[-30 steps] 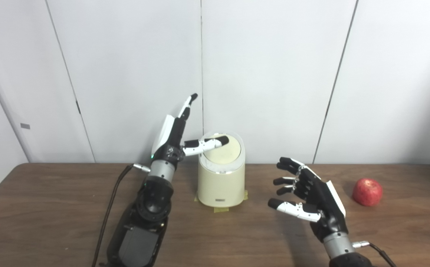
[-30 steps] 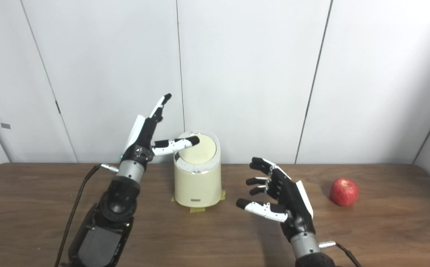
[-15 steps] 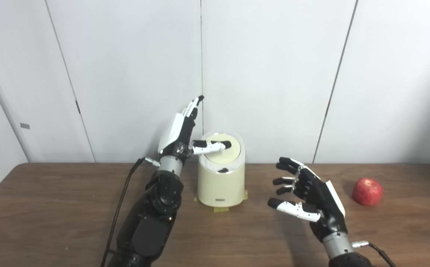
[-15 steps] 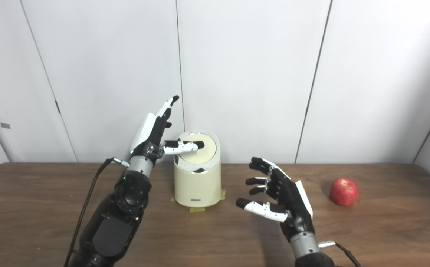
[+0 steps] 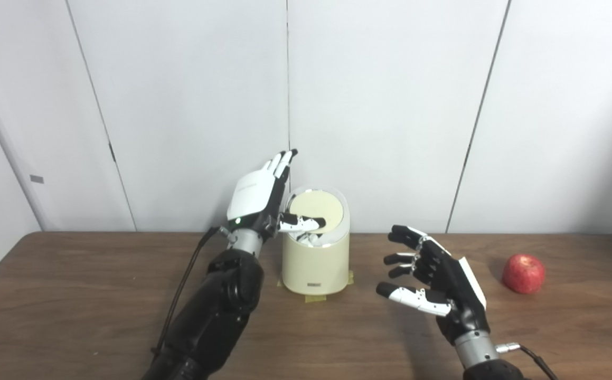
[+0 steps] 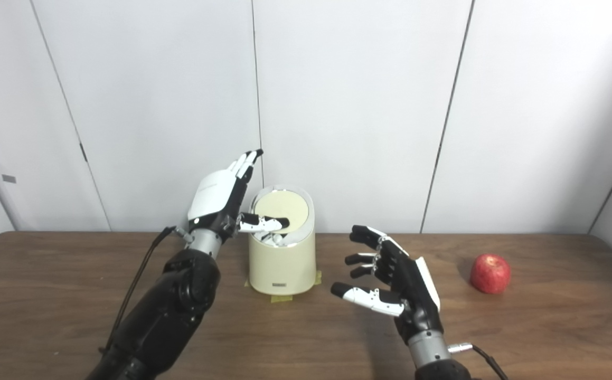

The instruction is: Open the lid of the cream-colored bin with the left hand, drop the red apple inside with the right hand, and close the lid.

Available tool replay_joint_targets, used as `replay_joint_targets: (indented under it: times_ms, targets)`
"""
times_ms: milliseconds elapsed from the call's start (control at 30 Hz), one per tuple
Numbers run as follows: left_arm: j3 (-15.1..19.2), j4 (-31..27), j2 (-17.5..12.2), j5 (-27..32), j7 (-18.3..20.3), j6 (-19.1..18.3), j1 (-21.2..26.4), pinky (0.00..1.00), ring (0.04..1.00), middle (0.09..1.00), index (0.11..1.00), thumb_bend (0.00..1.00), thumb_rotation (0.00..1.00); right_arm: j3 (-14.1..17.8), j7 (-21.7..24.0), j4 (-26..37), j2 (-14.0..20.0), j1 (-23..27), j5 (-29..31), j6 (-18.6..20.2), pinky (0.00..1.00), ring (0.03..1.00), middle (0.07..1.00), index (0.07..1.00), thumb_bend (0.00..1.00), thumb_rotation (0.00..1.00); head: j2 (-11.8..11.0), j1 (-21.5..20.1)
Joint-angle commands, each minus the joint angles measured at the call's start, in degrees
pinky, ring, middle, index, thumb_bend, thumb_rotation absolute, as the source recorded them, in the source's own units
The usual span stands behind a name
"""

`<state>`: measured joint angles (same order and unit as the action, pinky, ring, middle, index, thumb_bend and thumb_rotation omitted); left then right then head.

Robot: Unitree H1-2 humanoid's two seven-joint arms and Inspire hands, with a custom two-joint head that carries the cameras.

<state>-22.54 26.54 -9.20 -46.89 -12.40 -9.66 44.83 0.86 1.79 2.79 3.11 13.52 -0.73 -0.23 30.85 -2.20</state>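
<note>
In the left eye view, your left hand point(image 5: 257, 198) is reaching over the cream-colored bin point(image 5: 315, 264), fingers point(image 5: 283, 160) spread and pointing up, thumb lying across the tilted lid point(image 5: 316, 210); it is gripping nothing. The bin's inside is hard to make out. In the right eye view, your right hand point(image 6: 395, 282) is hovering above the surface point(image 6: 548, 327), fingers apart and empty, with the red apple point(image 6: 490, 273) sitting well apart to its right.
</note>
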Motion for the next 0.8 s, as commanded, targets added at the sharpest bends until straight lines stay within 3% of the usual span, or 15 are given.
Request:
replay_joint_targets:
  times_ms: [0, 333, 467, 567, 700, 767]
  targets:
    - [-2.1, -0.3, -1.2, -4.9, 0.2, -1.8, 2.9, 0.82, 0.969, 1.0, 1.0, 0.89, 0.01, 0.0, -0.5, 2.6, -0.1, 2.3, -0.2, -1.2, 0.5, 0.607, 0.77, 0.744, 0.82, 0.18, 0.0, -0.1]
    - [-11.1, -2.1, -5.3, -17.1, 7.4, -6.0, 3.5, 0.79, 0.963, 0.993, 1.0, 0.91, 0.0, 0.0, -0.3, 2.0, -0.2, 2.4, -0.1, -1.9, 0.5, 0.61, 0.77, 0.745, 0.82, 0.19, 0.1, 0.2]
    - [-11.6, -3.7, -6.0, -18.8, 8.7, -6.3, 2.9, 0.78, 0.939, 0.97, 0.999, 0.89, 0.0, 0.0, -0.3, 2.0, -0.4, 2.3, 0.0, -2.0, 0.5, 0.614, 0.768, 0.745, 0.82, 0.18, 0.2, 0.4]
    - [-7.5, -6.1, -4.9, -14.2, 5.9, -4.9, 1.5, 0.75, 0.921, 0.942, 1.0, 0.88, 0.03, 0.1, -0.3, 2.1, -0.4, 2.2, 0.0, -2.0, 0.51, 0.614, 0.767, 0.745, 0.83, 0.19, 0.2, 0.5]
    - [3.9, -11.1, -1.0, 2.8, 2.0, 4.0, -1.3, 0.68, 0.89, 0.93, 0.959, 0.75, 0.12, 0.0, -0.2, 2.2, -0.3, 2.2, -0.2, -1.8, 0.49, 0.611, 0.769, 0.746, 0.82, 0.19, 0.1, 0.7]
    - [8.6, -12.7, 0.7, 11.5, 3.2, 8.2, -2.3, 0.72, 0.906, 0.936, 0.94, 0.72, 0.13, 0.1, -0.2, 1.9, -0.2, 2.2, -0.3, -2.2, 0.49, 0.609, 0.768, 0.746, 0.82, 0.19, 0.0, 0.8]
